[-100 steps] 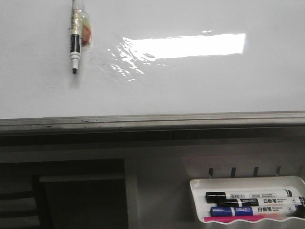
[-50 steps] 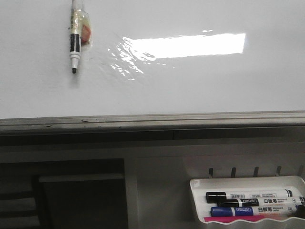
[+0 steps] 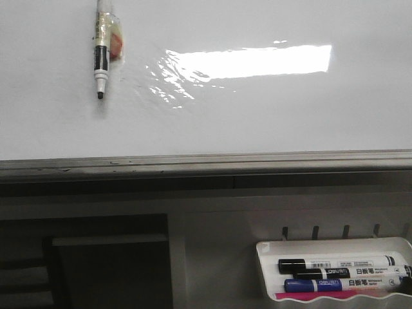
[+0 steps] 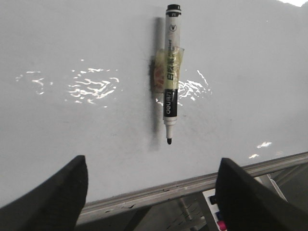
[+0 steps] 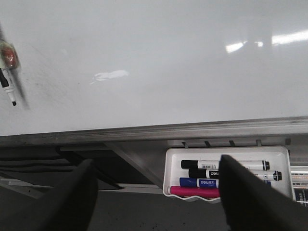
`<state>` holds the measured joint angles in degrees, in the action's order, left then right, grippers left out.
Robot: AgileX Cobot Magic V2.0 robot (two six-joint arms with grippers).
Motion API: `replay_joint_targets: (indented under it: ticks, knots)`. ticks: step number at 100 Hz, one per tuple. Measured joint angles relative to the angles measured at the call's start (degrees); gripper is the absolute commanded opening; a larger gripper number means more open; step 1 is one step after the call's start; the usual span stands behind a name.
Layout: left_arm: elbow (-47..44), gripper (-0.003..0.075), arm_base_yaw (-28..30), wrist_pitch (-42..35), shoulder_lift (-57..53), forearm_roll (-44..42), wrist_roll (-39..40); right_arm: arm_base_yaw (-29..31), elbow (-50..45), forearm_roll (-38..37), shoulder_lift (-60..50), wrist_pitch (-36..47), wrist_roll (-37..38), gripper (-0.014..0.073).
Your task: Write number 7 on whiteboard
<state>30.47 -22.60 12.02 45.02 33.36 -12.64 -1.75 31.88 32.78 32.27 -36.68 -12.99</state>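
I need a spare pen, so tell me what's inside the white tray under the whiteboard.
The white tray holds two black-capped markers, a blue marker and something pink at the front. Its wavy wall hides whatever lies lower.

We see the whiteboard [image 3: 270,122] bearing an uncapped marker [image 3: 101,61], tip downward, apparently taped on; glare crosses the board.

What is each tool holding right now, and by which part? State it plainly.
Nothing is held. The left tool and the right tool are both open and empty. The marker is taped to the whiteboard.
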Motion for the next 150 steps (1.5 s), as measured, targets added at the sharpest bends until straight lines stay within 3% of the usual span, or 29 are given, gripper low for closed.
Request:
replay_joint_targets:
  ticks: [33,75,80,88,107,134,150]
  knots:
    - [1.3,0.0510,-10.7,-20.1,16.3,0.7,-0.1,0.0,0.0,0.0,0.0,0.0,0.0,0.0468]
    - [10.9,0.0508,-11.3,-24.4,33.2,-1.6,-0.2,0.0,0.0,0.0,0.0,0.0,0.0,0.0468]
    - [11.6,0.0484,-11.6,-24.9,33.9,-2.4,-0.3,0.0,0.0,0.0,0.0,0.0,0.0,0.0468]
    - [11.8,0.0370,-11.6,-25.4,34.4,-3.0,-0.5,0.0,0.0,0.0,0.0,0.0,0.0,0.0468]
    - [11.8,-0.0016,-11.6,-25.7,35.1,-4.8,-0.6,0.0,0.0,0.0,0.0,0.0,-0.1,0.0468]
    - [11.8,-0.0020,-11.6,-21.8,33.8,-9.0,-0.6,0.0,0.0,0.4,0.1,-0.1,-0.4,0.0468]
    - [12.0,-0.0020,-12.6,-15.1,28.7,-16.8,-0.6,0.0,0.7,7.2,1.9,-3.3,-7.6,0.0468]
